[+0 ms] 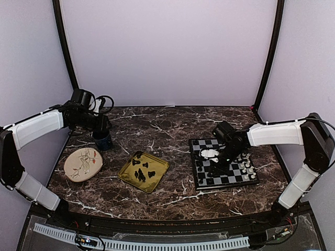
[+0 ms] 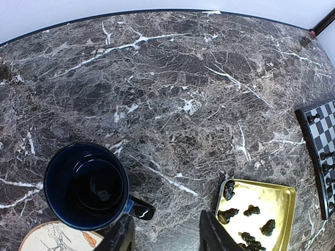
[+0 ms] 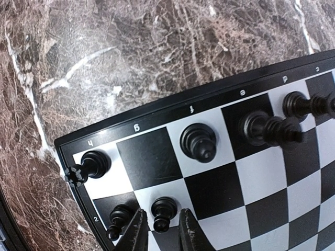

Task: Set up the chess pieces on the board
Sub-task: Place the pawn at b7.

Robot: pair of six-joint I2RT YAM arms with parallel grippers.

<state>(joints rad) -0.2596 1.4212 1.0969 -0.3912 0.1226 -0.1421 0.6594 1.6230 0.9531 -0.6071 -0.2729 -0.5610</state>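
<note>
On the near part of the marble table [image 1: 172,204] lies a gold tray [image 1: 157,180] with a handful of black pieces [image 1: 140,174] loose in it. A floral plate [image 1: 84,163] sits just left of the tray. The board [image 1: 207,181] lies to the right, well apart from the tray. White pieces [image 1: 247,171] stand along its right edge, and more black ones stand along its left edge. Among these, a rook [image 3: 89,166] is on the corner square marked h.

The right gripper [image 3: 162,232] hangs low over that left side. Its fingers [image 3: 137,230] are set narrow, one on each side of a black pawn [image 3: 162,212] in the second row. I cannot tell whether they pinch the pawn or only flank it.

Farther back on the left, beyond the plate, stands a dark blue mug [image 1: 103,140]. The left gripper [image 2: 167,235] hovers just beside it with its jaws apart. It holds nothing, and bare marble shows between its fingers.
</note>
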